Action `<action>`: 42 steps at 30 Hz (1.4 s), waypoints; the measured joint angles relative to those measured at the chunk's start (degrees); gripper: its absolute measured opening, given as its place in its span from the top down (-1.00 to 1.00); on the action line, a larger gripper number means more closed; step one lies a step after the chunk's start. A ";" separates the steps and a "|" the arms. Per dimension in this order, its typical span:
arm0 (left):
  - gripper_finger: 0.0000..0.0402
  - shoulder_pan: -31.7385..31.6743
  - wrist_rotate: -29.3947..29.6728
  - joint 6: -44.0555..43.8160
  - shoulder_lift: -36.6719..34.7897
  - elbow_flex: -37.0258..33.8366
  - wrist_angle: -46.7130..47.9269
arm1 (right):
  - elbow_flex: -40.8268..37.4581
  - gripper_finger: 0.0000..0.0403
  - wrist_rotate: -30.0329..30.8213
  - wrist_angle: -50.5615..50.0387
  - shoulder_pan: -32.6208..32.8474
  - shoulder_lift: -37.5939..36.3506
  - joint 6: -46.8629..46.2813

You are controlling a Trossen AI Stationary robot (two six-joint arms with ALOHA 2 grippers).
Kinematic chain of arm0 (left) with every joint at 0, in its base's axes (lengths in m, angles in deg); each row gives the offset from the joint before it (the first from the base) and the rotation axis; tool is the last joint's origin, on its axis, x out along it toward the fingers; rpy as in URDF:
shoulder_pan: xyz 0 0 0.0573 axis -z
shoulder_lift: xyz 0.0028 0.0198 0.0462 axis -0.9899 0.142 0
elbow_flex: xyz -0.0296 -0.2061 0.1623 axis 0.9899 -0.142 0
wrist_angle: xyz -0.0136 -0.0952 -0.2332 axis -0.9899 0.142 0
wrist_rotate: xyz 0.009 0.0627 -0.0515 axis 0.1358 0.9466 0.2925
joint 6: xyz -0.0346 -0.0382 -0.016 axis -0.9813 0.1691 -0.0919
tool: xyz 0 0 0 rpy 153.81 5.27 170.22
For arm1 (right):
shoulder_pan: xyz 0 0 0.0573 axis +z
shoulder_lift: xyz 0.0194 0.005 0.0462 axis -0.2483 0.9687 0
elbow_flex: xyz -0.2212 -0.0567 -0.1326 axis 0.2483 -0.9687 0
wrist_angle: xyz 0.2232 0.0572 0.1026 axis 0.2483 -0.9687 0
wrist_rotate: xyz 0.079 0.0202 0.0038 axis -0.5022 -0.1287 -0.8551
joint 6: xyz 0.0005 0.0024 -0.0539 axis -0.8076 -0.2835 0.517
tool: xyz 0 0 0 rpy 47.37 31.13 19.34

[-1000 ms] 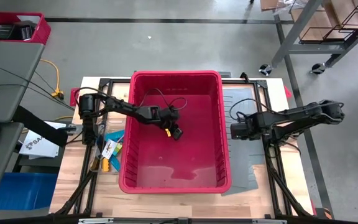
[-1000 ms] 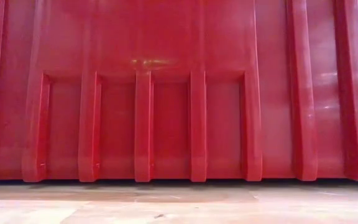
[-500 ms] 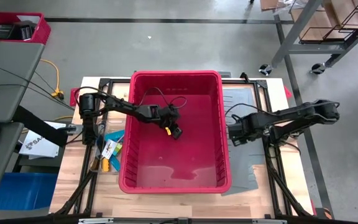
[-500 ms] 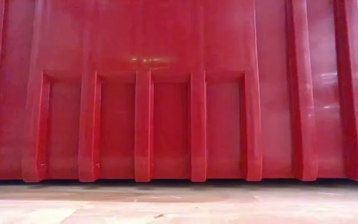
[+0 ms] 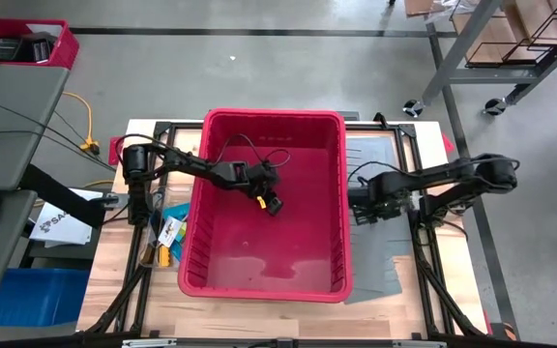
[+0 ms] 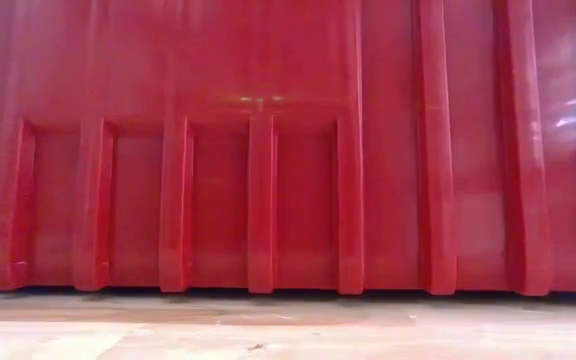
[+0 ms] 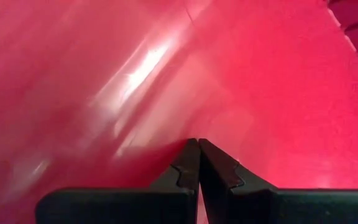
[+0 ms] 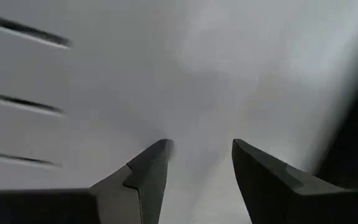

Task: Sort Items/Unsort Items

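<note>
The big red bin stands mid-table and fills the low view. My left gripper is shut inside it, low over the red floor, with nothing between its fingers. My right gripper points down, just outside the bin's right wall and over the grey mat. It is open with nothing in the gap. Several small coloured items lie on the wood left of the bin. My left gripper's shut fingertips slant down toward the bin's floor; I cannot tell whether they rest on it. My right gripper stands close beside the outside of the bin's right wall, fingers pointing down; I cannot tell whether it touches the wall.
A grey mat covers the table right of the bin. Black frame rails run along both table sides. A black cable loops inside the bin at its far end. A desk stands beyond the table's left edge.
My right gripper has gone down beside the bin's right wall. The bin's near end has swung a little toward the table's left edge, while its far end has stayed in place.
</note>
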 joint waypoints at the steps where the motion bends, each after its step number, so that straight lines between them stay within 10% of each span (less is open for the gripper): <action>1: 1.00 0.01 -0.05 0.02 0.00 0.00 0.02 | -1.33 0.15 -0.20 1.46 0.06 -1.09 -2.52; 25: 1.00 -0.71 -5.72 0.21 0.18 -0.05 -0.85 | -5.40 0.31 1.48 1.32 1.98 -5.34 -18.53; 42: 1.00 -2.23 -10.92 1.98 0.28 -0.19 -0.82 | -9.78 0.32 5.65 14.41 3.69 -24.51 -23.58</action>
